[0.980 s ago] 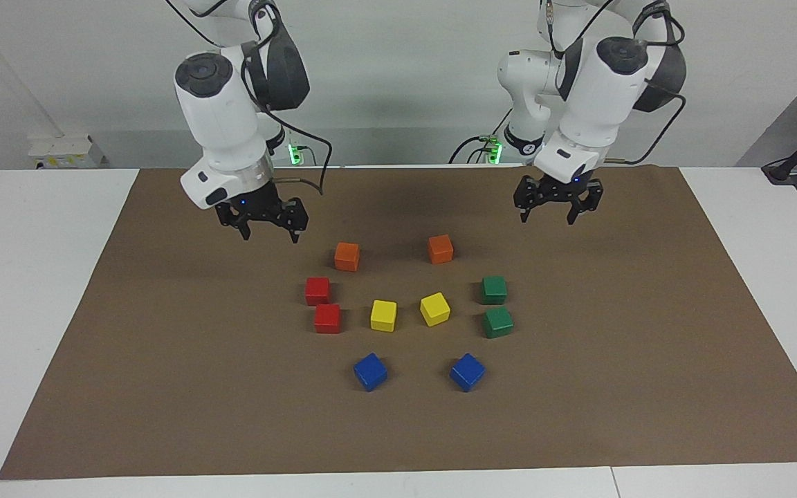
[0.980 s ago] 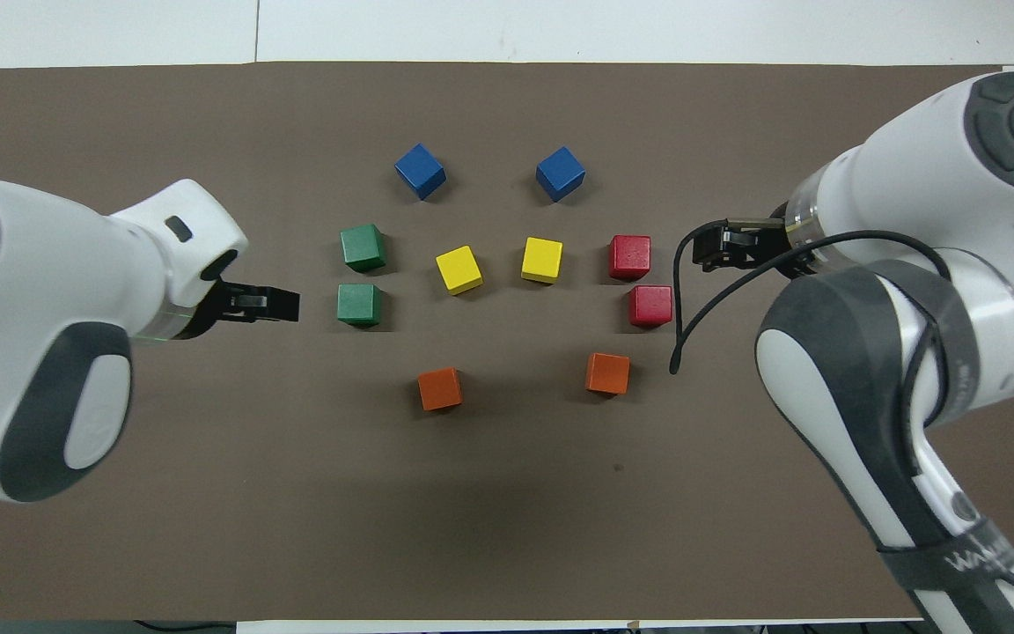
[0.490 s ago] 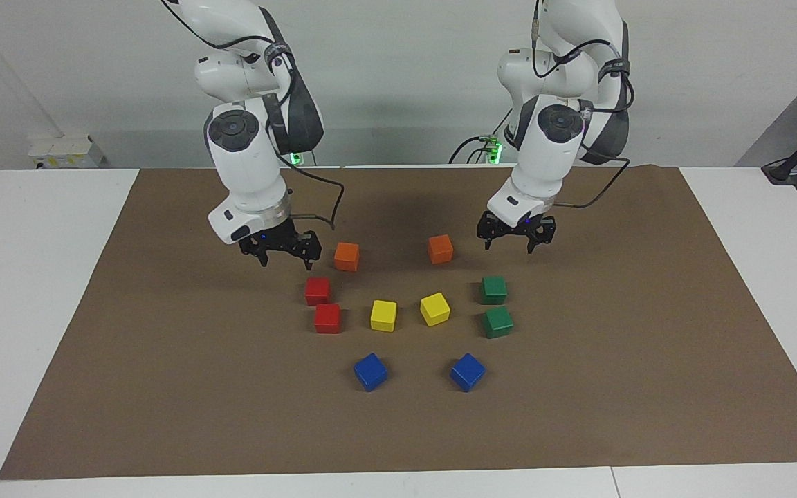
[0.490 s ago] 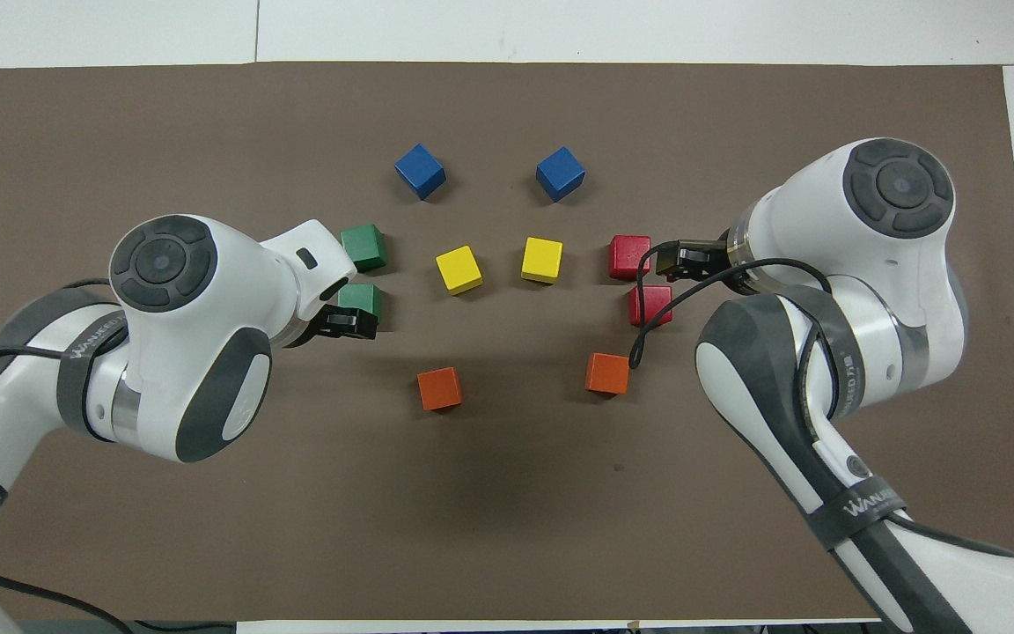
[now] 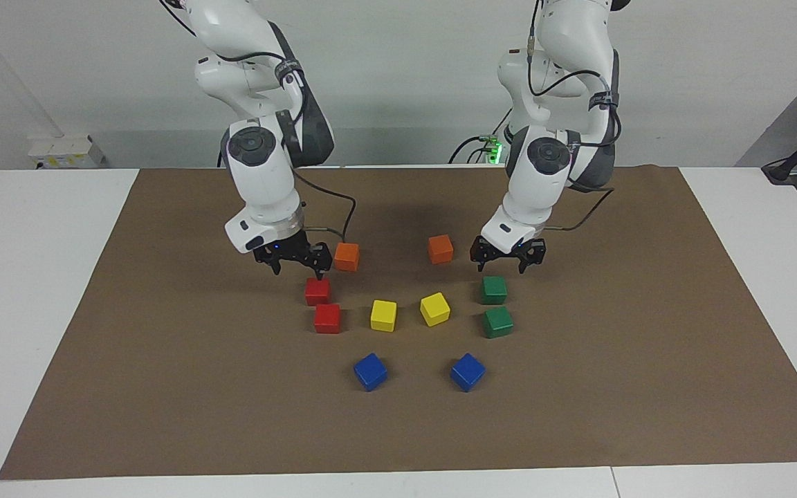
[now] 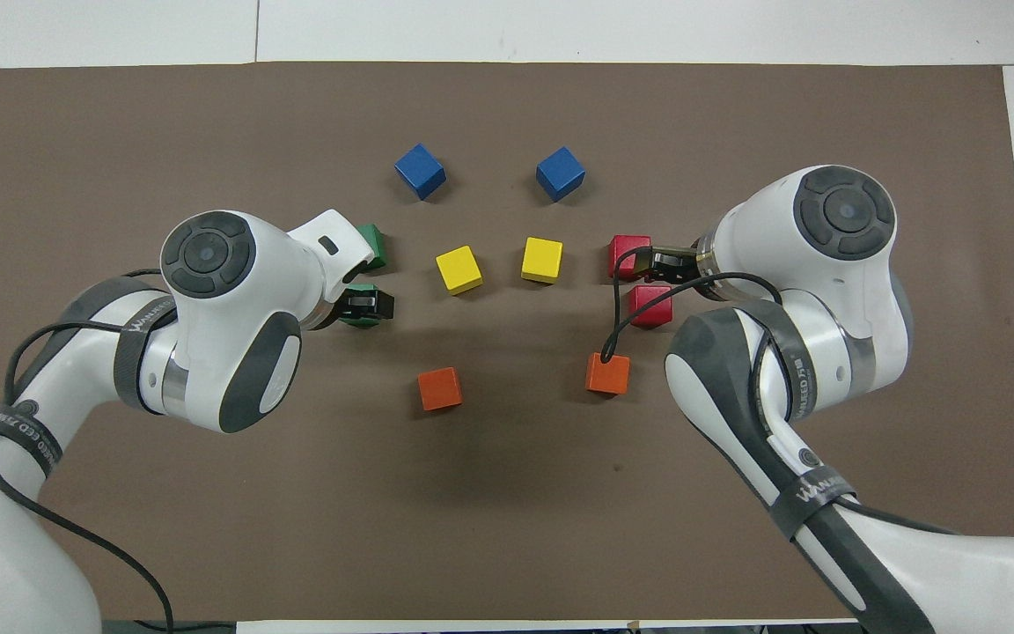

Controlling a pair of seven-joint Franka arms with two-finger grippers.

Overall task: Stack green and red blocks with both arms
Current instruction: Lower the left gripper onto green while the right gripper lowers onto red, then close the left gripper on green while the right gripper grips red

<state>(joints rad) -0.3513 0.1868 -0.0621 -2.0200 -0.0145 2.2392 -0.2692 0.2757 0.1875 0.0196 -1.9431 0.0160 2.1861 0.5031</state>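
Observation:
Two red blocks lie side by side on the brown mat, the nearer one and the farther one. Two green blocks lie toward the left arm's end, the nearer one and the farther one. My right gripper is open and hangs well above the nearer red block and slightly off toward the right arm's end. My left gripper is open and hangs just above the nearer green block, hiding most of it in the overhead view.
Two orange blocks lie close beside the grippers, nearer to the robots than the other blocks. Two yellow blocks lie between the red and green pairs. Two blue blocks lie farthest out.
Both arms have swung in and come down, the right gripper toward the nearer red block and the left gripper toward the nearer green block. No block has moved.

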